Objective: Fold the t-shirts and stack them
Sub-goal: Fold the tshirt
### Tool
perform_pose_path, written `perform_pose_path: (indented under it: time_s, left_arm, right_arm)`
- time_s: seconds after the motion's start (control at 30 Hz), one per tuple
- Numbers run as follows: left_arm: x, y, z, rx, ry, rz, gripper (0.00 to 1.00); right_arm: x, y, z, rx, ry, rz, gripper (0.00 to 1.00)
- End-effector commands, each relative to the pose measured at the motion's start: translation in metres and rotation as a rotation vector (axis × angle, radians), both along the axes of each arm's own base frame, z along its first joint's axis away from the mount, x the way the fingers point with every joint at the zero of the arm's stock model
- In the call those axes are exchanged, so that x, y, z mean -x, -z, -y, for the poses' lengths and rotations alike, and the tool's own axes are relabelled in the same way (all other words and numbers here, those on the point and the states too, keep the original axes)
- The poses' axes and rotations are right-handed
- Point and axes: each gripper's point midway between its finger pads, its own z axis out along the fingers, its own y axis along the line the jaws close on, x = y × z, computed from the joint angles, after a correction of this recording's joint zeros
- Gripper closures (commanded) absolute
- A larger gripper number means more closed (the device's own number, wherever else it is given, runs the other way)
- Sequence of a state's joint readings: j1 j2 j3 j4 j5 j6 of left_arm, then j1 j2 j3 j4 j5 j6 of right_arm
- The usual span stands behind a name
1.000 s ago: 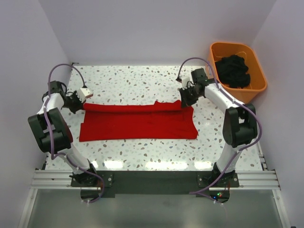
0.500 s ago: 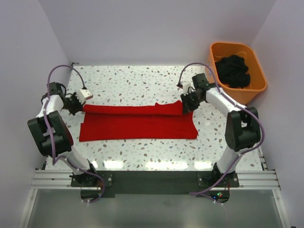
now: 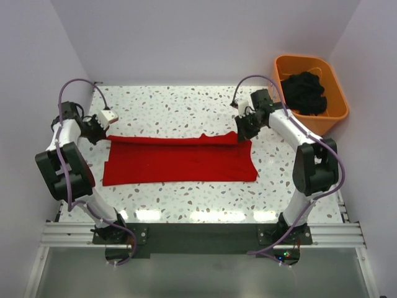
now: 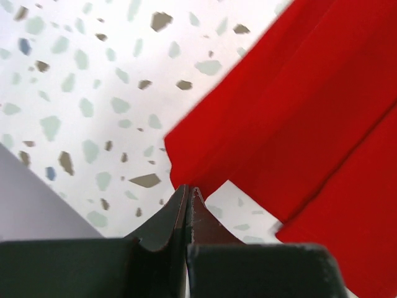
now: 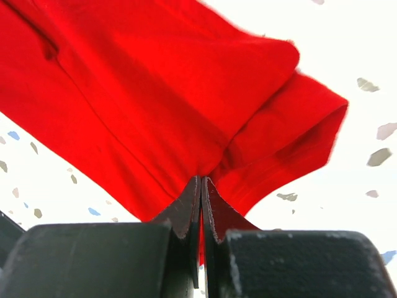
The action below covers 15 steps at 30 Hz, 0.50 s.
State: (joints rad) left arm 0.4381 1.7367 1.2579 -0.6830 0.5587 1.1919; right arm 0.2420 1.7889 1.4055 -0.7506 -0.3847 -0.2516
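Pinching t-shirt (image 3: 180, 162) at far edge, both arms | left end effector (image 4: 188, 190): jaws pressed together on far-left corner | right end effector (image 5: 201, 181): jaws pressed together on doubled far-right edge | t-shirt: red, spread flat mid-desk (image 3: 173, 105), far strip folded over | orange tub (image 3: 324, 121): far right, dark cloth (image 3: 304, 92) inside

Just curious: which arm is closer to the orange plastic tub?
Right. The right fingers sit just left of the orange plastic tub; the left fingers are across the table.
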Motion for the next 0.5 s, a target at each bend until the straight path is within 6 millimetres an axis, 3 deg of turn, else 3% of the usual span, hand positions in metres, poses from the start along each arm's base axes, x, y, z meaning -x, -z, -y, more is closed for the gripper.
perform_pose_path:
  time_s: [0.0, 0.17, 0.47]
  left_arm:
    - [-0.012, -0.034, -0.006, 0.012, -0.013, 0.072, 1.00]
    - [-0.004, -0.038, -0.003, 0.007, 0.005, 0.071, 1.00]
    - [0.018, -0.011, -0.003, -0.007, 0.017, 0.004, 1.00]
  right_arm:
    - [-0.008, -0.033, -0.001, -0.023, -0.018, 0.067, 1.00]
    - [0.005, -0.032, 0.001, -0.026, -0.023, 0.058, 1.00]
    - [0.030, -0.004, 0.006, -0.004, -0.040, -0.009, 1.00]
